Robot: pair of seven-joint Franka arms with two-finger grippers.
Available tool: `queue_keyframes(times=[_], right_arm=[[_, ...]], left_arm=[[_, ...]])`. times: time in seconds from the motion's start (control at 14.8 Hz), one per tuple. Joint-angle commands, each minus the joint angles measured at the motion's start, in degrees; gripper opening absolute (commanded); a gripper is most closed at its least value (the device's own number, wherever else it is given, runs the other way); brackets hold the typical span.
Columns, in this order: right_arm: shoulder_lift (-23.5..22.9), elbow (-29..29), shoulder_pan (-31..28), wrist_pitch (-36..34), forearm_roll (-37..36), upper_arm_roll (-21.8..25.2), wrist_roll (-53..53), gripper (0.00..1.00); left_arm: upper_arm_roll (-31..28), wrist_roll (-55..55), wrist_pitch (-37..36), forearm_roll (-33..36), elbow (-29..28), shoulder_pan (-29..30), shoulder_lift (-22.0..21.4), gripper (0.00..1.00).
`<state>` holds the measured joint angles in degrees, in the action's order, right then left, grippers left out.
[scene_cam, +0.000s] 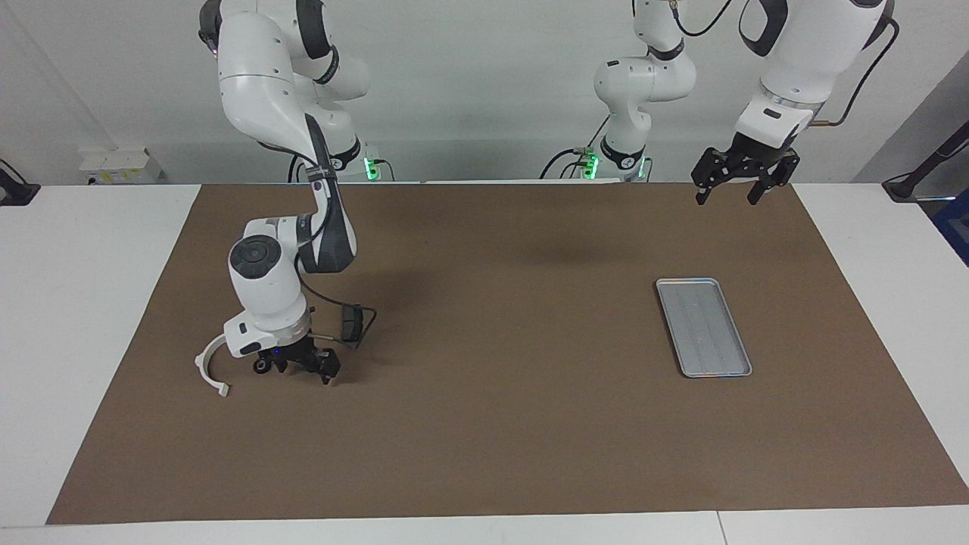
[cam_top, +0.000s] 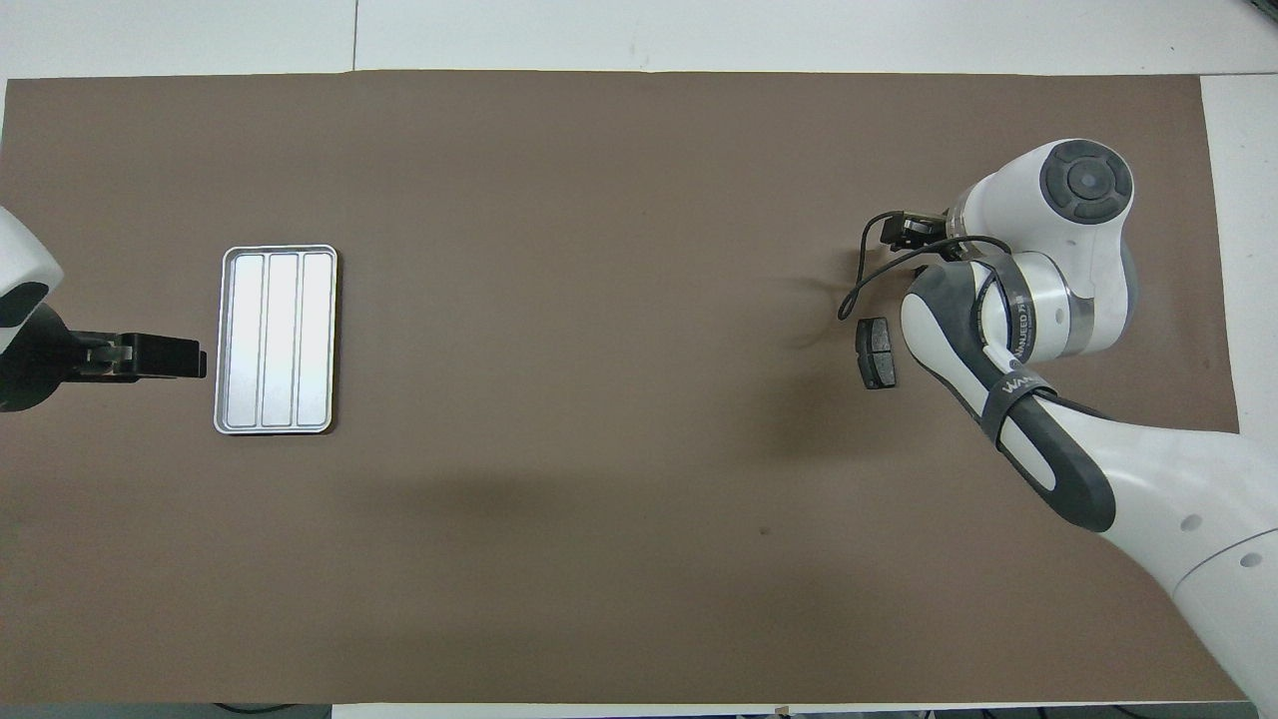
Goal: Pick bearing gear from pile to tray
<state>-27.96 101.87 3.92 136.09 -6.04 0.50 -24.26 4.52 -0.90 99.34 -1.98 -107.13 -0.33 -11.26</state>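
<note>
Step in hand, as judged: the pick. The right hand (scene_cam: 297, 368) is down at the pile (scene_cam: 261, 362), at the right arm's end of the worktop (scene_cam: 113, 250). Its fingers are wide, not closed on a part. No bearing gear can be made out for certain; a small dark round piece (scene_cam: 260, 367) is seen just beside the hand, poss. the target.

Near the hand: a white arc bracket (scene_cam: 207, 366) is curved around it on the side toward the worktop's end, close, prob. touching the wrist housing. One brake pad (cam_top: 877, 352) lies beside the arm, toward the middle of the mat (scene_cam: 484, 424).

Next move, as judged: grip to be closed, then a straight lift clear of bracket and pad, so nothing is dragged, then a long carry across to the tray (scene_cam: 703, 326).

Room: the mat between pile and tray is bare in both views, so the path is open. The tray lies well apart, at the left arm's end, nothing in it. Its raised rim calls for a release from above, not a slide-in.

The left hand (scene_cam: 744, 179) is held up over the mat's edge near the tray, fingers wide, waiting.
</note>
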Motion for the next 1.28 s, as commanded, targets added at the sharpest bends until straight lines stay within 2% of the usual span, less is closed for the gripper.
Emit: queue_keyframes(times=[0.0,1.22], right_arm=[[-0.87,-0.89,-0.24,0.31,-1.26,-0.50,-1.31,0.98],[-1.04,-0.89,-0.67,1.02,-0.12,-0.59,-2.71,0.98]], left_arm=[[-0.22,0.02,0.60,0.05,-0.80,-0.11,-1.14,1.00],[0.22,-0.69,0.60,0.31,-1.24,-0.55,-1.40,1.00]])
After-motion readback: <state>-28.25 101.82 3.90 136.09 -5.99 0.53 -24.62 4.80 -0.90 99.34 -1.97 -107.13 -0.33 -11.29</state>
